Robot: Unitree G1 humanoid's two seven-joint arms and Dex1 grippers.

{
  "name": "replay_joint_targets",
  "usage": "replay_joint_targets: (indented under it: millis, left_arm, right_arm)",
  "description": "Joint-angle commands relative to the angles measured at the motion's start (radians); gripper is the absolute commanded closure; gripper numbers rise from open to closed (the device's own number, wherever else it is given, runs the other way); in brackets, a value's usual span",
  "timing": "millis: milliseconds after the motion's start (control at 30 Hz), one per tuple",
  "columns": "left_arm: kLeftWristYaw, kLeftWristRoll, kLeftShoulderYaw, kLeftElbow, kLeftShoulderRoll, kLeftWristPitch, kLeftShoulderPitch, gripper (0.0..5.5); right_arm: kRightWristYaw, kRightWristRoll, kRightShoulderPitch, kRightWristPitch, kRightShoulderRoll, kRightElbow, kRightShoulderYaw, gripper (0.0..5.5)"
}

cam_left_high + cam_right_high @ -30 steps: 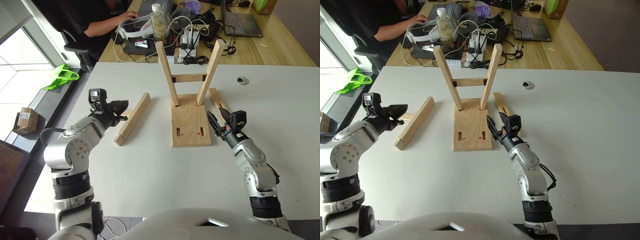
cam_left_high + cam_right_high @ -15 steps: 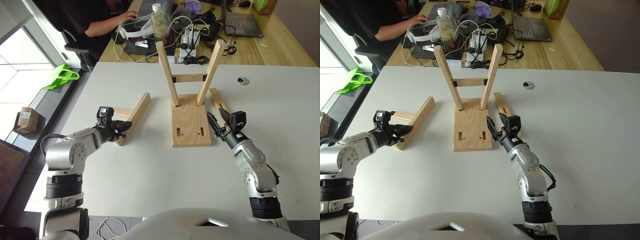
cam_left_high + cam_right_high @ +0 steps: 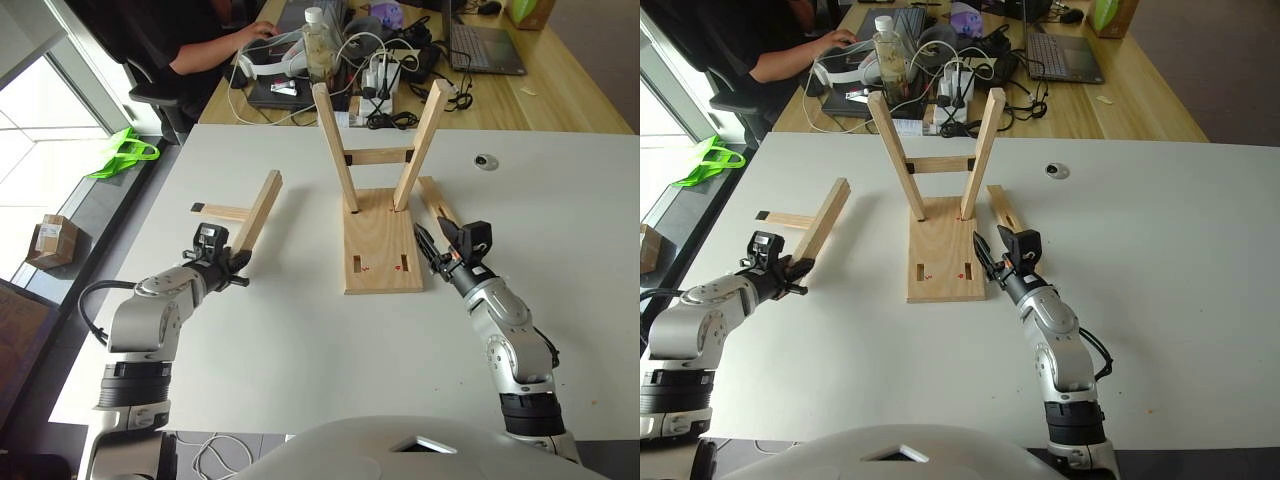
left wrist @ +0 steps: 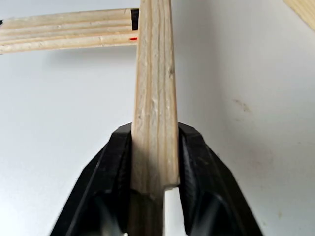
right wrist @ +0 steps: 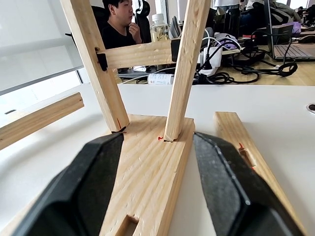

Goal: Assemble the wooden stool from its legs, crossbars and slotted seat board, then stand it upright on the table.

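The left gripper (image 3: 233, 267) is clamped tight on the near end of a loose stool leg (image 3: 258, 215), close to the left edge of the table (image 3: 300, 340). The leg runs toward the far edge, and a crossbar (image 3: 220, 211) juts from its side toward the left edge. The slotted seat board (image 3: 380, 262) lies flat mid-table. Two legs (image 3: 336, 150) stand in its far slots, joined by a second crossbar (image 3: 380, 156). The right gripper (image 3: 433, 240) hovers just beside the board's right edge, fingers partly open and empty, next to another loose leg (image 3: 432, 200) lying flat.
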Motion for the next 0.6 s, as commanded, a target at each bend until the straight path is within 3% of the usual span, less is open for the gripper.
replay_joint_targets:
  millis: [33,200,300,433,533,600]
  left_arm:
    - [0.257,0.380,-0.081,0.000,0.131,-0.305,-0.083,4.48]
    - [0.625,0.949,-0.204,-0.044,0.325,-0.632,-0.152,4.48]
    - [0.800,1.216,-0.256,-0.159,0.348,-0.738,-0.168,4.48]
    - [0.847,1.336,-0.296,-0.270,0.279,-0.816,-0.183,4.48]
    - [0.843,1.372,-0.311,-0.301,0.234,-0.849,-0.187,4.48]
    - [0.827,1.385,-0.320,-0.303,0.197,-0.869,-0.189,4.48]
  right_arm:
    - [-0.016,0.108,-0.064,0.095,0.032,-0.025,-0.056,2.86]
    - [-0.034,0.545,-0.210,0.392,0.081,-0.112,-0.185,2.86]
    - [-0.148,0.927,-0.320,0.495,0.129,-0.162,-0.257,2.86]
    - [-0.314,1.269,-0.393,0.494,0.163,-0.178,-0.273,2.86]
    - [-0.408,1.411,-0.412,0.458,0.175,-0.175,-0.270,2.86]
    - [-0.442,1.479,-0.419,0.425,0.177,-0.176,-0.274,2.56]
